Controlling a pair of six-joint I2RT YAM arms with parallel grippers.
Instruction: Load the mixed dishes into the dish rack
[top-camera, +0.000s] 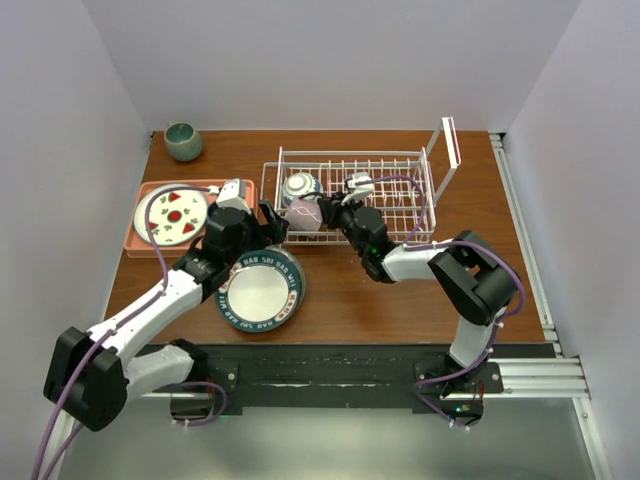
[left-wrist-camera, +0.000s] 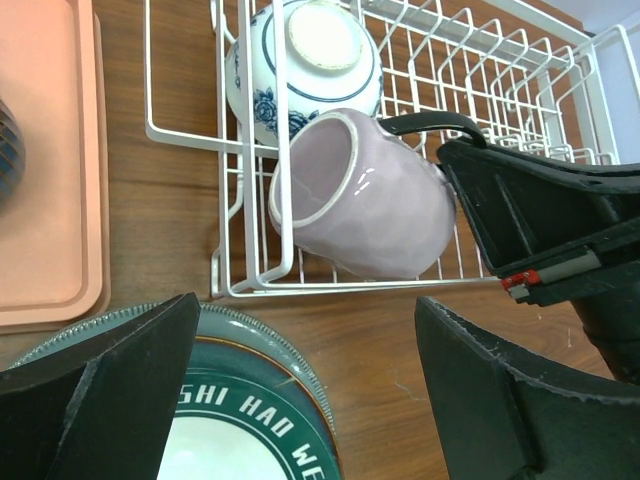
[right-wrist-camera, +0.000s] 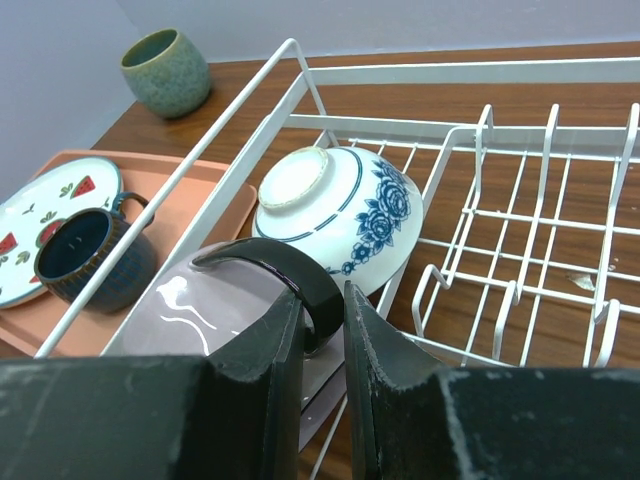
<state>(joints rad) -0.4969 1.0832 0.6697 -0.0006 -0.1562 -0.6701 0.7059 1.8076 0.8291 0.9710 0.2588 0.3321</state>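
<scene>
— Pinkish ceramic mug (left-wrist-camera: 360, 200) lying on its side in the near left corner of the dish rack (top-camera: 350, 153), mouth toward the rack's left end, hard by the blue-and-white bowl (left-wrist-camera: 305, 60) tipped foot-up just behind; contact between the two not clear. Held, or let go?

— Held. Right gripper (right-wrist-camera: 318, 300) pinched onto the mug's dark handle (right-wrist-camera: 250, 258), fingers (right-wrist-camera: 255, 370) closed on either side of it, reaching in over the rack's near rail.

— Step in hand?

— By the look of it, setting down the mug: resting on the wires, not yet released.

— And the left side?

— Left gripper (top-camera: 270, 222) spread wide, nothing between its fingers (left-wrist-camera: 110, 380), poised above the far rim of the large lettered plate (top-camera: 262, 290) lying flat on the table (top-camera: 400, 300), just in front of the rack's corner.

— Next move?

— Probably parting the right fingers and drawing back clear of handle and wires, without rolling the mug into the bowl. Then, for the left, likely a dip to the plate's rim, an awkward catch on a plate lying flat, followed by tilting it on edge and slotting it between upright prongs, away from mug and bowl.
</scene>
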